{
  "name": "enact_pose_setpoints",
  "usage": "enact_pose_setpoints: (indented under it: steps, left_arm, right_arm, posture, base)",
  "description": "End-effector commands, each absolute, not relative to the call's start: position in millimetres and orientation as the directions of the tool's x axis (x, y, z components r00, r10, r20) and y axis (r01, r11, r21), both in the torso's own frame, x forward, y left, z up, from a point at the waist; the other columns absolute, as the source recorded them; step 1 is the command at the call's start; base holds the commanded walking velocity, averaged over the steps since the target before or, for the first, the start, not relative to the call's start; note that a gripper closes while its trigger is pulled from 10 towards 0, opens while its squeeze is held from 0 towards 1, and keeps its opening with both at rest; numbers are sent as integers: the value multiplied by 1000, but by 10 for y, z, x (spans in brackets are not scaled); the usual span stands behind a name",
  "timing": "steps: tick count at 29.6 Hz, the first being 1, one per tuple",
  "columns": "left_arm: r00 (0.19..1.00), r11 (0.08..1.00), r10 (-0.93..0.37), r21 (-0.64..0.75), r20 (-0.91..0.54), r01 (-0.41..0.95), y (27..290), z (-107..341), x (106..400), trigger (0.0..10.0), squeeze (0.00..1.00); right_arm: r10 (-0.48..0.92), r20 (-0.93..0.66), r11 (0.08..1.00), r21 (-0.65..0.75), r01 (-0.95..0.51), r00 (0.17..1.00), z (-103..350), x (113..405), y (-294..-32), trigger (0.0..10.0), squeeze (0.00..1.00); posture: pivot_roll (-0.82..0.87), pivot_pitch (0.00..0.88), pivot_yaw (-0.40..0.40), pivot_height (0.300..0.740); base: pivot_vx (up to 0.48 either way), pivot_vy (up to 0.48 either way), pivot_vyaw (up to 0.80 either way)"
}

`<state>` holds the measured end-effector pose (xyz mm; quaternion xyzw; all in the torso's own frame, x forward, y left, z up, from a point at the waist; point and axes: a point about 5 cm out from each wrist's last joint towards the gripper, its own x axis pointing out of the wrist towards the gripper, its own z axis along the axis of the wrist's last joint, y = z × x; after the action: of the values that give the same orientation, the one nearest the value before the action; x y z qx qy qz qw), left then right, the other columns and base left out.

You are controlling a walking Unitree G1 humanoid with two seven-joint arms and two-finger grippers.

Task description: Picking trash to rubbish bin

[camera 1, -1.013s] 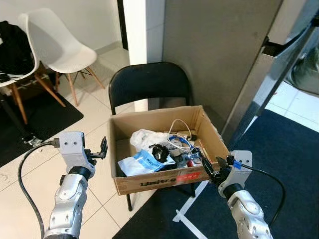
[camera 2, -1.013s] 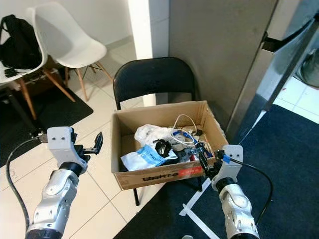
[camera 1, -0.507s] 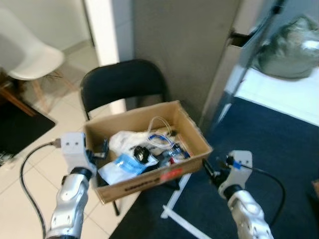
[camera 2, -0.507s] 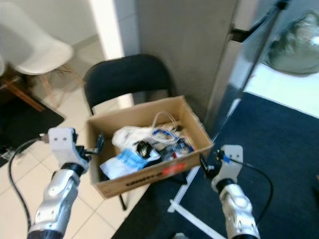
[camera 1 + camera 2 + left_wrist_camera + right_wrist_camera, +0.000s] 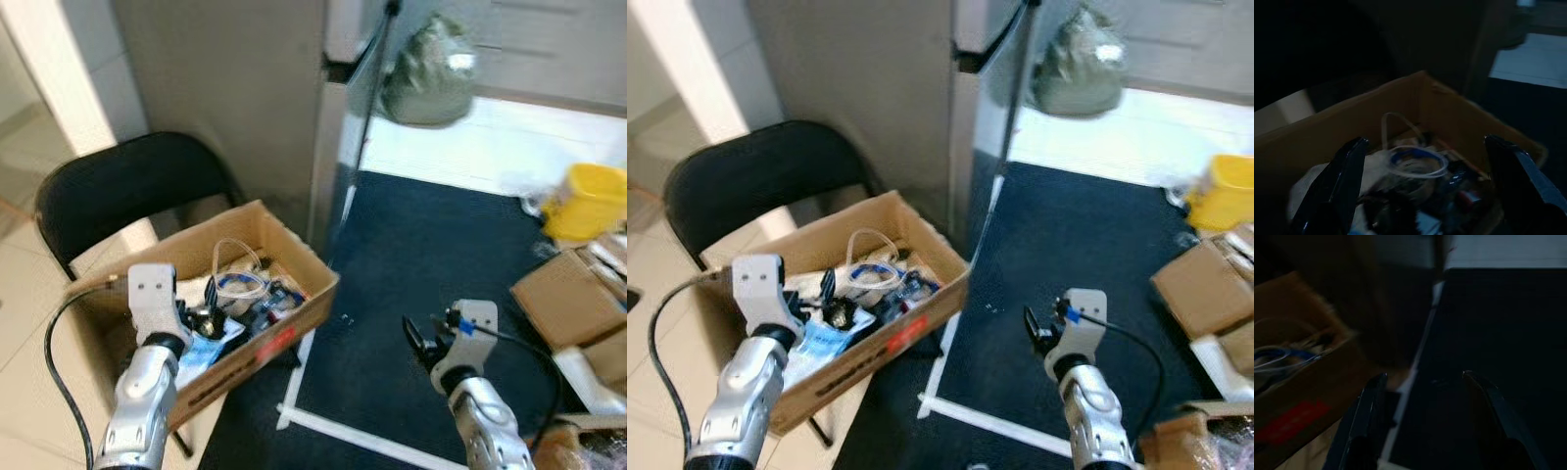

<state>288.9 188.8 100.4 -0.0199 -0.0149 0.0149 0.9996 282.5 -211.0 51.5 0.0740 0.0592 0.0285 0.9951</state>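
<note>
The whole scene is seen to have swung toward the robot's left over the last second: the white chairs are gone from view, and the cardboard box (image 5: 211,313) on the black chair (image 5: 118,191) now sits at the left of the head views instead of the middle. This is taken as a turn of the robot, not a move of the box. A yellow bin (image 5: 586,201), more cardboard boxes (image 5: 568,299) and a grey-green bag (image 5: 429,80) are now brought into view on the right. The turn is judged as a search for either fresh trash or the bin; nothing is yet carried.

The box is filled with trash (image 5: 857,289): cables, a white and blue wrapper, small dark items. The left claw (image 5: 1425,191) is held wide apart and empty, just above that trash, as the left wrist view makes plain. The right claw (image 5: 1425,426) is also spread and empty, hanging over the dark blue carpet (image 5: 441,264) well apart from the box, with the box corner near on its left.

For room: the carpet ahead lies open between the box and the far boxes. A white tape line (image 5: 353,436) crosses the carpet near the robot. The grey panel (image 5: 230,93) and its metal edge (image 5: 333,127) stand close behind the box, so little room is left there. The box corner juts toward the carpet and could be clipped by the left arm on a further turn.
</note>
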Motion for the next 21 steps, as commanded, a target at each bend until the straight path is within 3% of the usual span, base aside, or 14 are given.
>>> enact_pose_setpoints:
  steps: [1,12,21]
  left_arm:
    - [1000,999,29,-33,1,-29,1901,951,2864,10000,0]
    - [994,998,-60,-2,-93,60,1788,833,2886,10000,0]
    - [994,996,-80,26,-79,82,1726,849,2878,10000,0]
  right_arm:
    - [41,-155,986,167,-15,987,406,2758,-2119,10000,0]
    - [-47,-127,985,157,67,991,442,2790,-2133,10000,0]
    - [-42,-114,986,154,60,993,475,2860,-2088,10000,0]
  posture:
    - [42,116,20,740]
    - [38,117,24,740]
    - [38,118,18,740]
  base:
    - [0,0,-800]
    - [0,0,-800]
    - [0,0,-800]
